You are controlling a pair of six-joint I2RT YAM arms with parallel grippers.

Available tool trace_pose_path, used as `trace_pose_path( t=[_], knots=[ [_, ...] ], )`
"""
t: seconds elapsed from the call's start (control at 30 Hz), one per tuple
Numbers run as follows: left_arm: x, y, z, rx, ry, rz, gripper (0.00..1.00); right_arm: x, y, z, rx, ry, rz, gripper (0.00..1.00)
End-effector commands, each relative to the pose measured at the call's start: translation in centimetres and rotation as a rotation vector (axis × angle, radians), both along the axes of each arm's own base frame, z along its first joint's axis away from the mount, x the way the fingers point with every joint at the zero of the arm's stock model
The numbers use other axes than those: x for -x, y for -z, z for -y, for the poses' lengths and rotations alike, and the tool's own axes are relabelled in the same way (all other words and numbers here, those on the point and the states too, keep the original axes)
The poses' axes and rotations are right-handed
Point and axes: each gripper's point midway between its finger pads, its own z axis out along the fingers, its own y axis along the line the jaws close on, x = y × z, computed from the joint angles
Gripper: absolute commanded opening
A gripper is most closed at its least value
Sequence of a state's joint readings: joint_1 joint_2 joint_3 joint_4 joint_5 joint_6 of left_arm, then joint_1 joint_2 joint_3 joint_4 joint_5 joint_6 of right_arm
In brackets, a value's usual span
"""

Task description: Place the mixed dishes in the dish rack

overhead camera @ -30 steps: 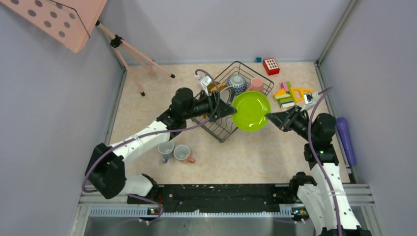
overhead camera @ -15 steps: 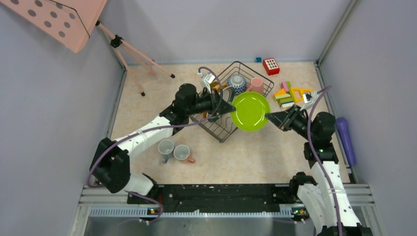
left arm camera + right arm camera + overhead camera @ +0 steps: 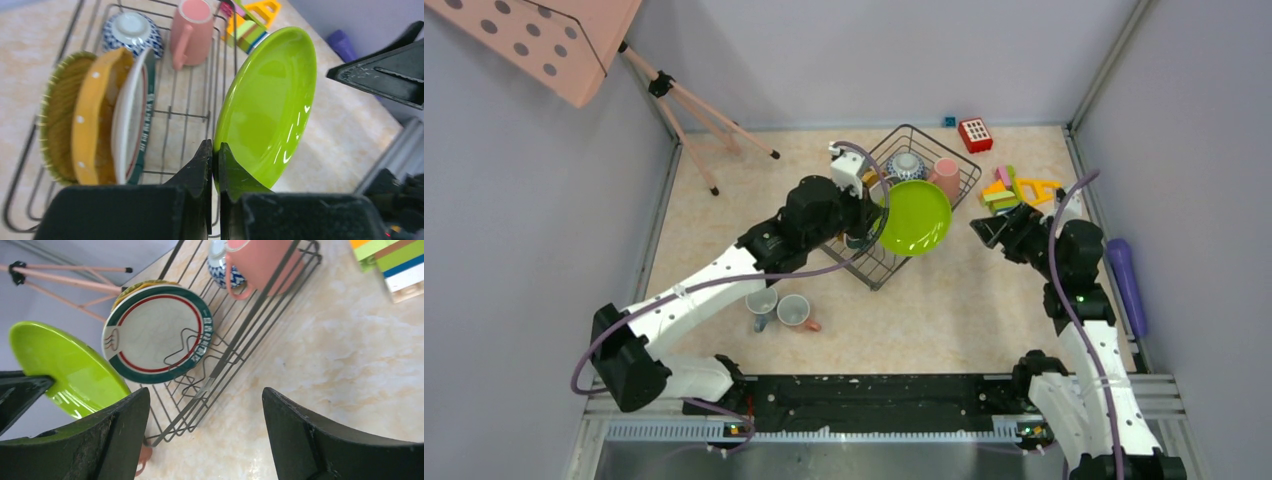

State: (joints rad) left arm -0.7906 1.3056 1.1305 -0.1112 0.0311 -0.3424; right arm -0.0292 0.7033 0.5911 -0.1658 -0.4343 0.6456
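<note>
My left gripper (image 3: 215, 150) is shut on the near rim of the lime-green plate (image 3: 270, 100), holding it on edge over the dish rack (image 3: 190, 114). From above, the plate (image 3: 914, 217) hangs over the rack's (image 3: 871, 283) right side. My right gripper (image 3: 205, 392) stands open and empty, apart from the plate (image 3: 65, 365), to the right of the rack (image 3: 240, 335). In the rack stand a yellow ribbed plate (image 3: 57, 115), a white green-rimmed plate (image 3: 132, 110), a patterned bowl (image 3: 131, 30) and a pink mug (image 3: 192, 30). A grey mug (image 3: 761, 302) and a pink mug (image 3: 796, 311) lie on the table.
Colourful toy blocks (image 3: 1014, 190) and a red block (image 3: 975, 133) sit right of and behind the rack. A purple cylinder (image 3: 1126, 285) lies along the right wall. A pink tripod (image 3: 694, 110) stands at the back left.
The left gripper shut on the plate's rim and carried it left over the rack. The right gripper opened, let go of the plate and drew back to the right.
</note>
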Motion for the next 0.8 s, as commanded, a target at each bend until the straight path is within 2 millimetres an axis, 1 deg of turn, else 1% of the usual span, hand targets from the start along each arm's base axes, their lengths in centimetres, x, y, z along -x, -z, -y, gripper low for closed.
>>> trace_pose_path(
  t=[0.0,0.07,0.2,0.3,0.43,0.53,0.57,0.77],
  knots=[
    [-2.2,-4.2,-3.1,-0.176,-0.235,0.235,0.0,-1.4,-1.7,2.4,0.057,0.132,0.053,0.81],
    [-2.4,-4.8,-3.3,-0.257,-0.295,0.299,0.0,-1.6,-1.5,2.7,0.057,0.156,0.053,0.81],
    [-3.0,-5.0,-3.3,-0.449,-0.398,0.404,0.0,-1.6,-1.1,2.9,0.048,0.172,0.057,0.81],
    [-3.6,-4.3,-3.0,-0.553,-0.444,0.439,0.0,-1.6,-1.0,2.9,0.04,0.179,0.064,0.8],
    [-4.2,-3.1,-2.6,-0.645,-0.479,0.469,0.0,-1.6,-1.0,2.9,0.032,0.178,0.077,0.8],
    [-4.8,-2.2,-2.5,-0.704,-0.537,0.49,0.0,-1.6,-0.8,2.8,0.03,0.177,0.076,0.79],
    [-5.0,-1.7,-2.3,-0.734,-0.544,0.497,0.0,-1.6,-0.7,2.8,0.029,0.176,0.076,0.79],
    [-5.9,-0.8,-1.6,-0.815,-0.595,0.544,0.0,-1.7,-0.7,2.6,0.022,0.164,0.082,0.79]
  ],
)
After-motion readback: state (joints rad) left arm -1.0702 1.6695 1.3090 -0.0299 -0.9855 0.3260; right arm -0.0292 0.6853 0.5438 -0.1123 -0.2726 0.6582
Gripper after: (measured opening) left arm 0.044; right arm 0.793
